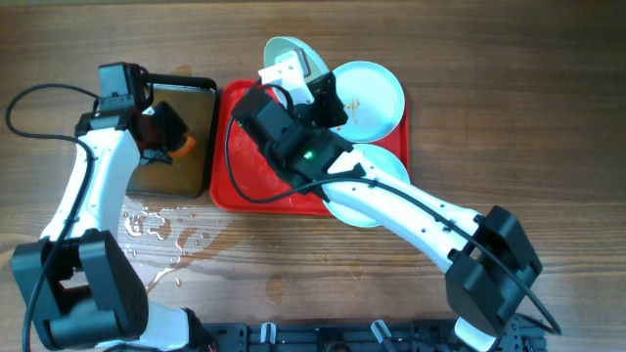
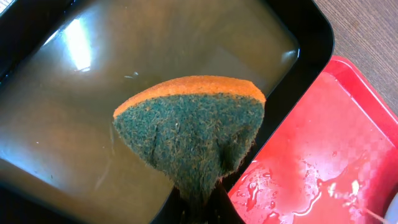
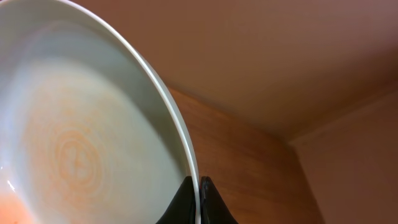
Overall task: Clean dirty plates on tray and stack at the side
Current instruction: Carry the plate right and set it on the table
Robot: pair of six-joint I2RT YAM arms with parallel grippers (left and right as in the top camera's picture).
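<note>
My right fingers are pinched narrow on the rim of a plate and hold it tilted up on edge. Its pale inner face shows faint orange-brown rings of smear. From overhead, that plate hangs over the far edge of the red tray. A second plate lies flat at the tray's far right corner with a small brown mark on it. A third plate lies at the near right corner, partly under my right arm and overhanging the rim. The tray's bare red floor is wet. My left fingers are closed on a sponge, green scouring face toward my wrist camera, orange layer along its top. It hangs over the black tray, which holds murky water; whether the sponge touches the water I cannot tell. The black tray stands just beside the red tray, on its left. Spilled drops lie on the wooden tabletop near the black tray's front.
</note>
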